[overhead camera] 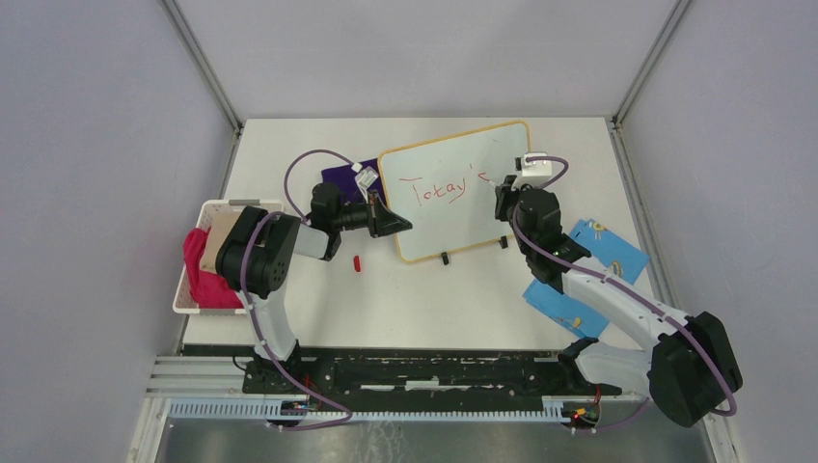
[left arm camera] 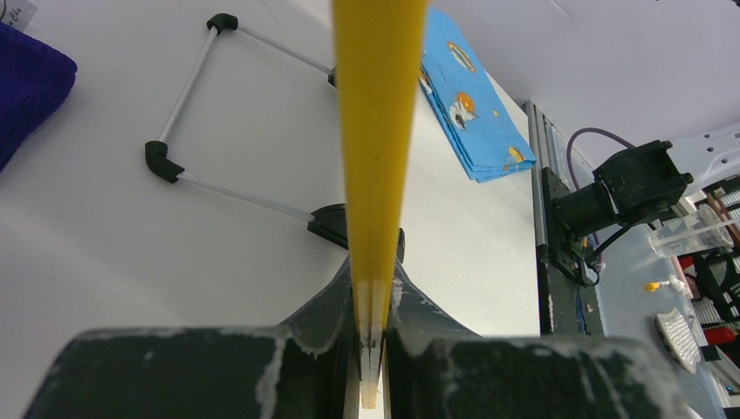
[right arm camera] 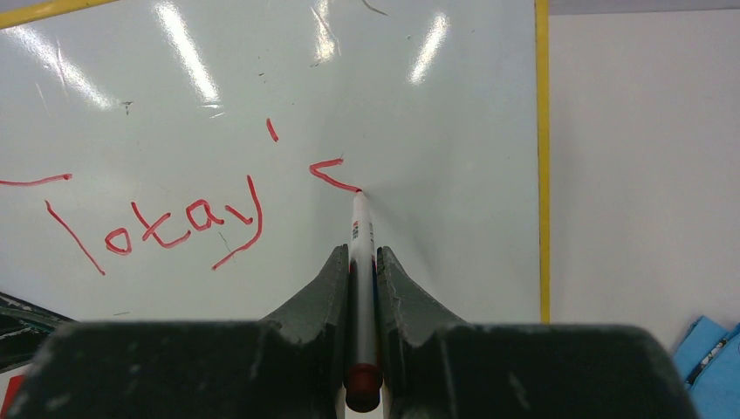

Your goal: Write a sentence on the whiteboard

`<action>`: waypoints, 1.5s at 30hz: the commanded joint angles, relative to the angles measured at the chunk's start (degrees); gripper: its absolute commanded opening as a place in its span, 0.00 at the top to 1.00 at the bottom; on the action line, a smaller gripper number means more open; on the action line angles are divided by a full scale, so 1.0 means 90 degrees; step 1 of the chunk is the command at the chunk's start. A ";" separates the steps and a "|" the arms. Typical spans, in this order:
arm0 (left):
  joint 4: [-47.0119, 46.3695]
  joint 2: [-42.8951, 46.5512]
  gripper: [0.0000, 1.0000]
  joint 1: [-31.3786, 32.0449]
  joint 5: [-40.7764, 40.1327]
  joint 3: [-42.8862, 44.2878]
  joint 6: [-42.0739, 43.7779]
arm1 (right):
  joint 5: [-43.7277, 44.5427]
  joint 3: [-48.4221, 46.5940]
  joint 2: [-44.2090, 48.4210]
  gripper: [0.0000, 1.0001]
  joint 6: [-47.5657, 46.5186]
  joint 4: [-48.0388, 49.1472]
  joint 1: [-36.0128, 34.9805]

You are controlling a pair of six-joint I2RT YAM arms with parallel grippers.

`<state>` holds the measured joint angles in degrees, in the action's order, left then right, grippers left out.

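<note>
The right gripper (right arm camera: 359, 255) fills the bottom of its wrist view, its dark fingers pressed together on a white marker (right arm camera: 360, 229) with a red end. The marker's tip touches the whiteboard (right arm camera: 454, 105) at the end of a short red hooked stroke near mid-frame. To the left of that stroke the sentence (right arm camera: 174, 227) so far reads roughly "Totay'", one line only.

In the left wrist view the left gripper (left arm camera: 373, 279) is nipped tight on the board's yellow frame, which runs edge-on up the middle of the frame and splits the view. Left of it are the thin white rods and black corner joints of a stand (left arm camera: 188, 113). A purple cloth (left arm camera: 26, 87) shows at the upper left, and a blue patterned sheet (left arm camera: 462, 96) at the upper right.

From above, the board stands tilted near the centre of the table (overhead camera: 424, 309) on two small black feet (overhead camera: 445, 258). The left claw covers its lower left edge. The right claw and wrist lie over its right side, with the marker tip showing. A small red cap (overhead camera: 357, 262) lies just left of the board's lower edge. A white basket (overhead camera: 183, 289) with a pink cloth (overhead camera: 207, 275) sits at the far left, partly behind the left arm. The blue sheet (overhead camera: 559, 309) lies at lower right under the right arm.
</note>
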<state>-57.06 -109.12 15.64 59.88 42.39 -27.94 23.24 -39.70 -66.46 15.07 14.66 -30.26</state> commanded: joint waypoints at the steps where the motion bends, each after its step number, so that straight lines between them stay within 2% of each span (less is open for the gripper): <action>1: 0.0575 -0.0022 0.98 0.0040 -0.0506 0.0026 0.0449 | -0.0032 0.0073 0.0116 1.00 -0.0087 -0.0005 0.0021; 20: 0.0850 0.0029 0.98 0.0088 -0.0539 0.0075 0.0635 | -0.1139 -0.0022 0.0085 1.00 -0.0019 0.0344 0.0033; 30: 0.0991 0.0023 0.98 0.0089 -0.0563 0.0116 0.0711 | -0.1169 0.0212 0.1238 1.00 -0.0079 0.0076 -0.0072; 33: 0.1018 0.0004 0.98 0.0084 -0.0561 0.0143 0.0712 | -0.0810 0.0193 0.1542 1.00 -0.0562 -0.0097 -0.0561; 39: 0.1054 -0.0008 0.98 0.0089 -0.0569 0.0143 0.0718 | 0.0630 0.0368 0.1616 1.00 -0.1709 -0.0146 -0.2391; 45: 0.1148 0.0012 0.98 0.0089 -0.0592 0.0144 0.0785 | 0.0996 0.0911 0.1216 1.00 -0.1967 0.0385 -0.3100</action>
<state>-52.51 -108.36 16.10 59.70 43.38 -24.84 27.11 -34.13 -53.32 0.93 13.67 -55.75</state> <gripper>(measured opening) 0.153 0.179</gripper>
